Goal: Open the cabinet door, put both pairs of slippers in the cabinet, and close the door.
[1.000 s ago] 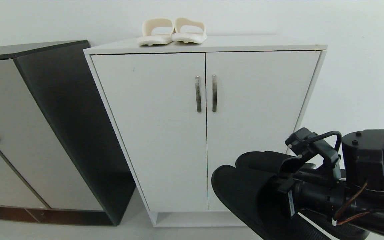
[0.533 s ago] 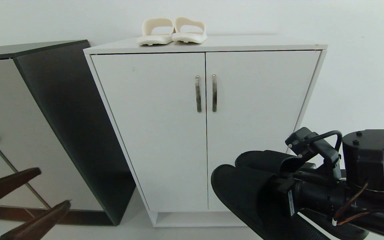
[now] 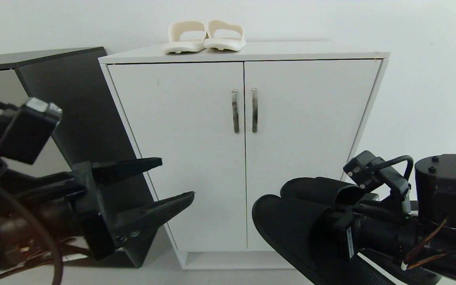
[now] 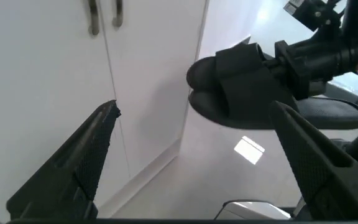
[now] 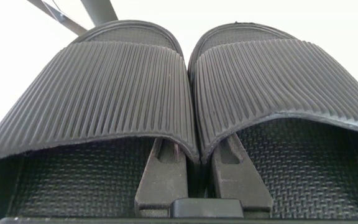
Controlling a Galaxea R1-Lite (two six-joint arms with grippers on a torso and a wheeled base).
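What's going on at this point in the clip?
The right gripper is clamped on the black slippers, held low in front of the white cabinet. The left gripper hangs open before the left door, not touching the handles. Both doors are shut, and the beige slippers sit on the cabinet's top.

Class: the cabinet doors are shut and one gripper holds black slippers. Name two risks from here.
1. The two handles sit close together, so the open left gripper may catch both.
2. The right gripper holds the black slippers before the right door; that door, swung out, may strike them.
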